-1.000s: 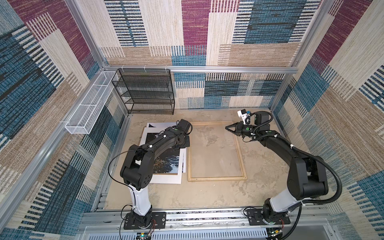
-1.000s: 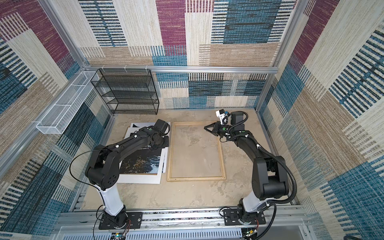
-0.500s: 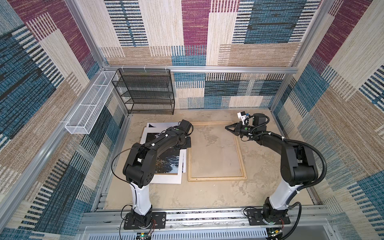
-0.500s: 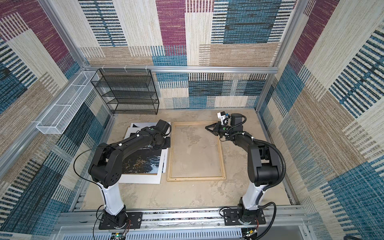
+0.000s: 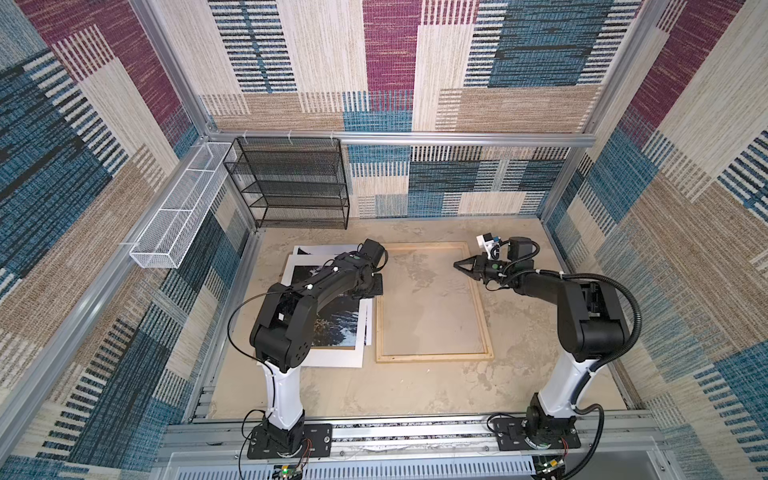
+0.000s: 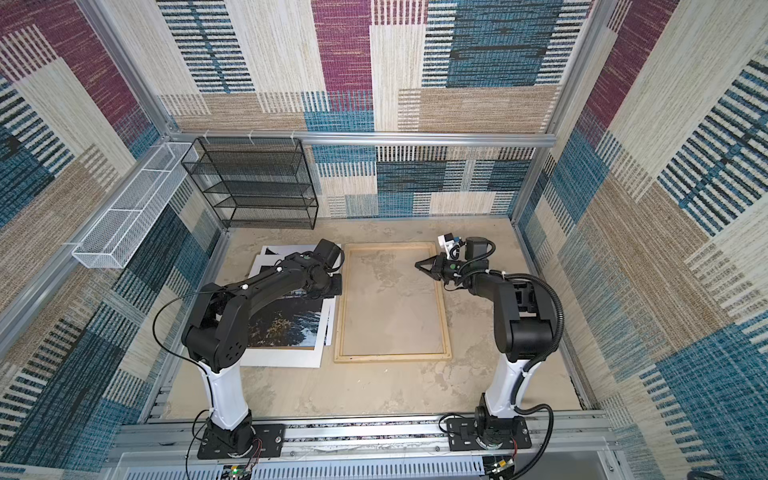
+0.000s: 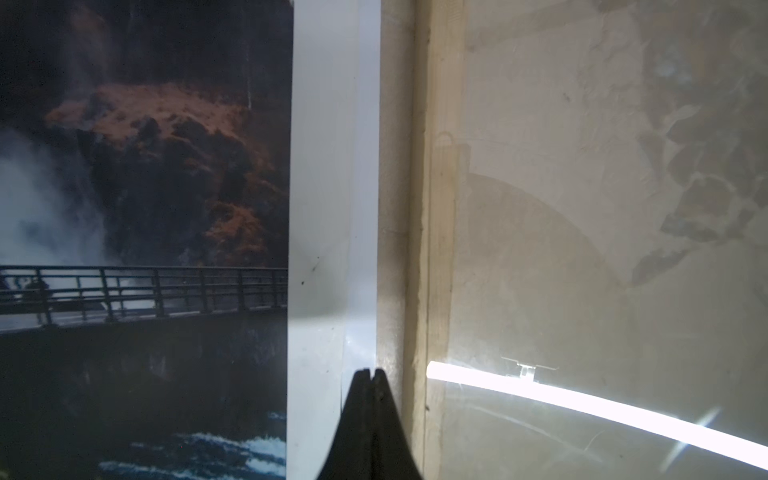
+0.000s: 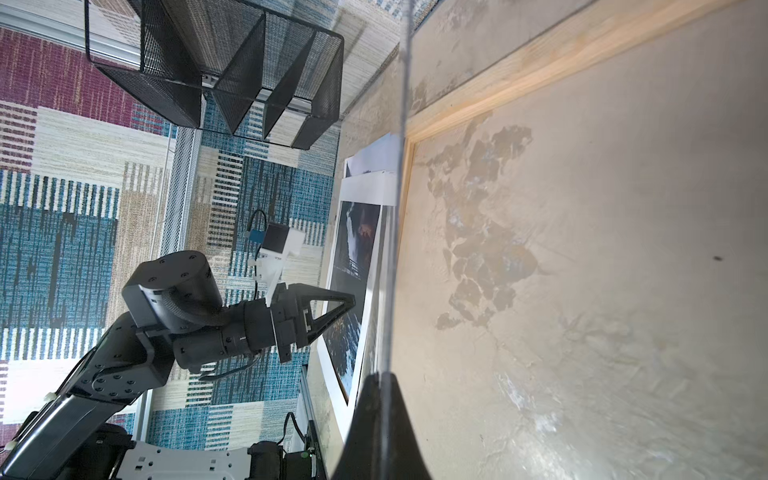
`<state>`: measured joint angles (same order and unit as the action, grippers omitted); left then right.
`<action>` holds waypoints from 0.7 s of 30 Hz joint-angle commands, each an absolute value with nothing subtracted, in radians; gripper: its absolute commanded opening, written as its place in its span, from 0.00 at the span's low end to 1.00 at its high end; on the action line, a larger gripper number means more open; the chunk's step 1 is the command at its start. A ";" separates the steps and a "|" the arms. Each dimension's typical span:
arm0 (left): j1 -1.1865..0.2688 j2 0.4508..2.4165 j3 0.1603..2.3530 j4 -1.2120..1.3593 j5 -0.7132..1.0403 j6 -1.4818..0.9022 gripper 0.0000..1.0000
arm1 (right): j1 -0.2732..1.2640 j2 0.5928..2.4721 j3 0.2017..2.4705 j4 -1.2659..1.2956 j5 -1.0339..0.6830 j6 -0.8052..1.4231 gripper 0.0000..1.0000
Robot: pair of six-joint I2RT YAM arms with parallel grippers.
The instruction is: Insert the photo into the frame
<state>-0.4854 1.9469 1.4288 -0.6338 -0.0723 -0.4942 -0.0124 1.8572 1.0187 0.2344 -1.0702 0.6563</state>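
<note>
My left gripper (image 7: 368,374) is pressed together, tips at the white border edging the photo (image 7: 145,187), which lies flat just beside the frame (image 7: 434,249). My right gripper (image 8: 383,376) pinches a clear pane (image 8: 393,208), seen edge-on over the frame.

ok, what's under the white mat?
The photo shows through the white mat's opening, its far end sticking out past the mat. The left arm covers the middle; a brown backing board peeks out beneath the photo.

Both top views look down from high — wrist cameras sit low, sharing the frame (image 7: 432,208).
</note>
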 commanded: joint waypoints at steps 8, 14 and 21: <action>-0.485 1.968 1.430 -0.645 -0.046 -0.508 0.02 | -0.034 1.879 0.982 0.369 -1.117 0.676 0.00; -0.486 1.963 1.426 -0.646 -0.038 -0.506 0.02 | -0.040 1.905 0.982 0.418 -1.126 0.699 0.00; -0.488 1.967 1.425 -0.645 -0.031 -0.505 0.01 | -0.043 1.934 0.989 0.437 -1.129 0.706 0.00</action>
